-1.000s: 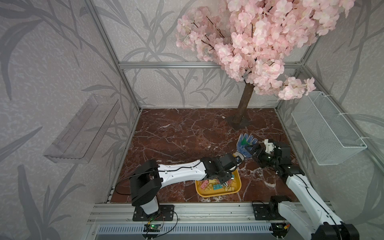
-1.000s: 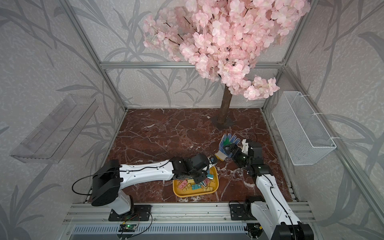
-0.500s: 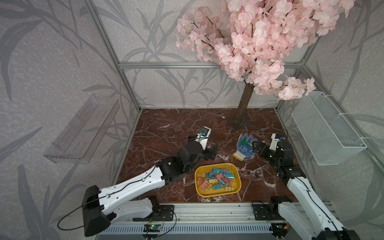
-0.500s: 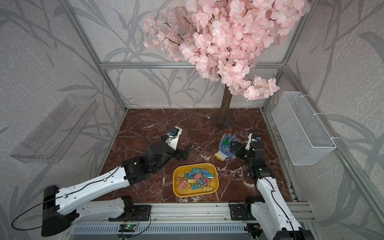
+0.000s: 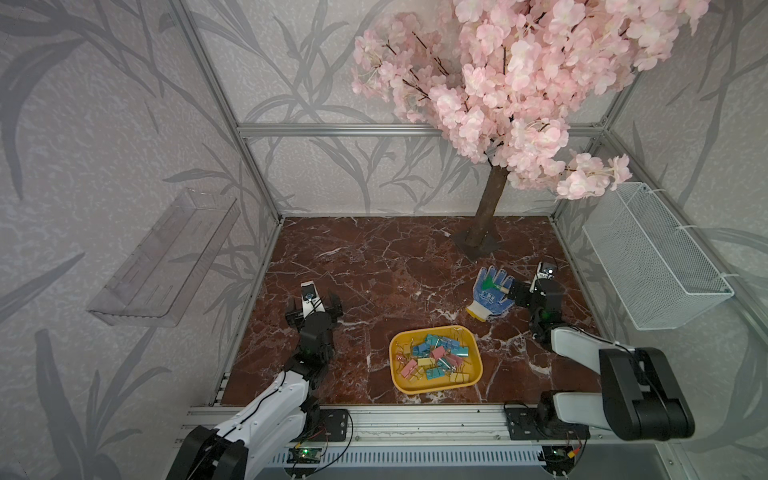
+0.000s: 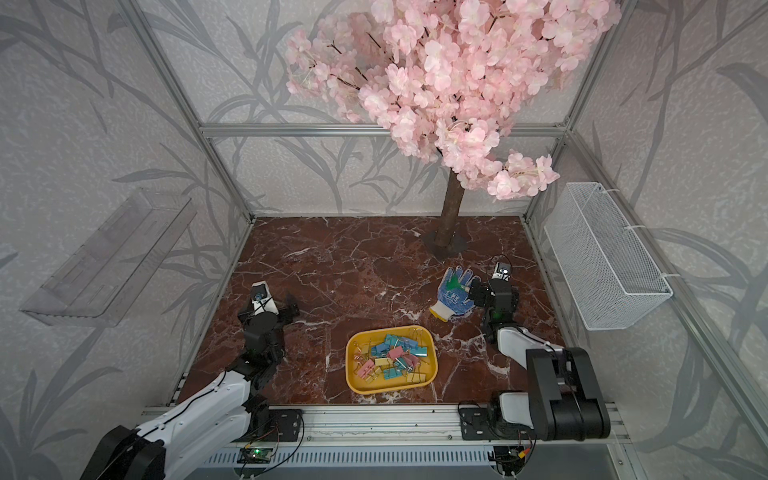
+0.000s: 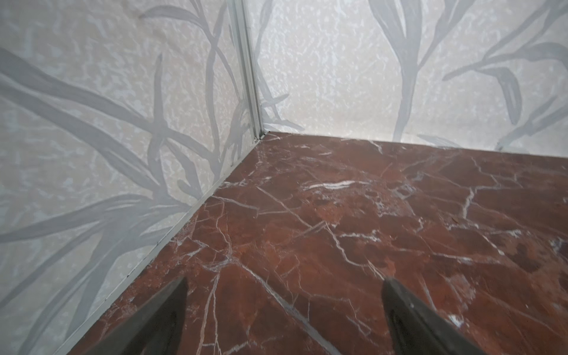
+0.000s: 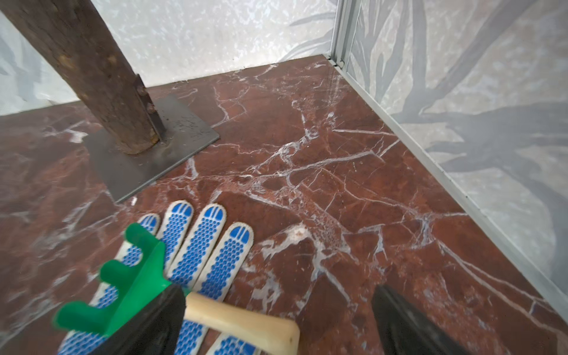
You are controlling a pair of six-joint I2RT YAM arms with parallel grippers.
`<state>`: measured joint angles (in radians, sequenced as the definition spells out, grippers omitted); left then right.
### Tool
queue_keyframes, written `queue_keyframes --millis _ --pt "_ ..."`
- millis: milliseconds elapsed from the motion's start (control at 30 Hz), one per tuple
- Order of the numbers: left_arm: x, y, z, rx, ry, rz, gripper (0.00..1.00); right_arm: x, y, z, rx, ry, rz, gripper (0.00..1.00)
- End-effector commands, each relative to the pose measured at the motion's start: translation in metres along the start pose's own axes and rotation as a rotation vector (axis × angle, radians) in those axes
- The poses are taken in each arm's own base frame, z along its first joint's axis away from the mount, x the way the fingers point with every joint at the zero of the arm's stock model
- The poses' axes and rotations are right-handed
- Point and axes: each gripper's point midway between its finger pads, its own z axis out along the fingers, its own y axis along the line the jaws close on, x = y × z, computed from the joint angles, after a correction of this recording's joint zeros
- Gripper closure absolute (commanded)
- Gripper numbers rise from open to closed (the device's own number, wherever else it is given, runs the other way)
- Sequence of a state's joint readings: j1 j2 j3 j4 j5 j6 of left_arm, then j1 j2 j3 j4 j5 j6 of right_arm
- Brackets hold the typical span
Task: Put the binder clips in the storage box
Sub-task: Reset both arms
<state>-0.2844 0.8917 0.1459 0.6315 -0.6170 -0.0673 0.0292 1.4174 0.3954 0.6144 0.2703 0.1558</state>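
- My left gripper [image 7: 284, 281] is spread as wide as it goes, with only bare marble floor [image 7: 338, 215] between its fingers. Taking twelve as the back wall, it hovers at about 9 o'clock on the floor.
- My right gripper [image 8: 278, 290] is just as wide and grips nothing. It sits at about 3 o'clock, by the work glove [image 5: 490, 293].
- A green rake [image 8: 123, 276] lies on that glove, and the end of its wooden handle pokes into the gap between my fingers. I cannot tell whether one finger touches it.
- Every one of the binder clips [image 5: 434, 357] that I can find lies heaped in the storage box [image 5: 409, 386]. The box is at about 5 o'clock near the front rail, well apart from both grippers.
- At the box's 1 o'clock corner, one clip's wire handles seem to reach over the rim.
- I see no clip on the floor in either top view, so I judge the filling done or nearly done.
- The clips should be light, with stiff, smooth bodies that are likely slippery.
- Their thin wire handles swing loose and probably hook their neighbours in a heap.
- If one needs moving, I would pinch across the flat sides of its body, not the wire loops, and lift slowly so nothing tangled is dragged over the low rim.
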Motion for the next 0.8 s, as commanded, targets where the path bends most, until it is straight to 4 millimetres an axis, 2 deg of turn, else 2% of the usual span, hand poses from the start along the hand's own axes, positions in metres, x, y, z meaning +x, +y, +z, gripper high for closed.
queue_keyframes --millis 0,133,167,233,267,333,433,533,767 --pt "-0.007 -0.001 0.014 0.037 -0.027 -0.048 0.00 -0.032 0.008 0.016 0.009 -0.105 -0.044 0.01" --pt "0.009 -0.005 0.032 0.063 -0.003 -0.029 0.00 -0.020 0.010 0.010 -0.039 -0.170 -0.030 0.01" --pt "0.007 -0.006 0.039 0.068 -0.001 -0.027 0.00 -0.021 0.014 0.008 -0.067 -0.217 -0.043 0.01" --pt "0.005 -0.016 0.049 0.110 -0.007 -0.020 0.00 -0.015 0.015 0.007 -0.083 -0.180 -0.047 0.01" --pt "0.000 -0.016 0.053 0.108 -0.032 -0.035 0.00 -0.018 0.008 0.011 -0.030 -0.172 -0.024 0.01" --pt "-0.002 -0.018 0.066 0.105 -0.032 -0.024 0.00 -0.020 0.004 0.012 -0.011 -0.194 -0.017 0.01" --pt "0.012 -0.022 0.082 0.124 -0.011 -0.015 0.00 -0.020 0.006 0.012 -0.018 -0.188 -0.026 0.01" --pt "0.015 -0.020 0.073 0.137 -0.042 -0.028 0.00 -0.019 0.009 0.013 -0.030 -0.182 -0.032 0.01" --pt "0.016 -0.022 0.074 0.146 -0.035 -0.017 0.00 -0.019 0.009 0.013 -0.030 -0.180 -0.032 0.01"
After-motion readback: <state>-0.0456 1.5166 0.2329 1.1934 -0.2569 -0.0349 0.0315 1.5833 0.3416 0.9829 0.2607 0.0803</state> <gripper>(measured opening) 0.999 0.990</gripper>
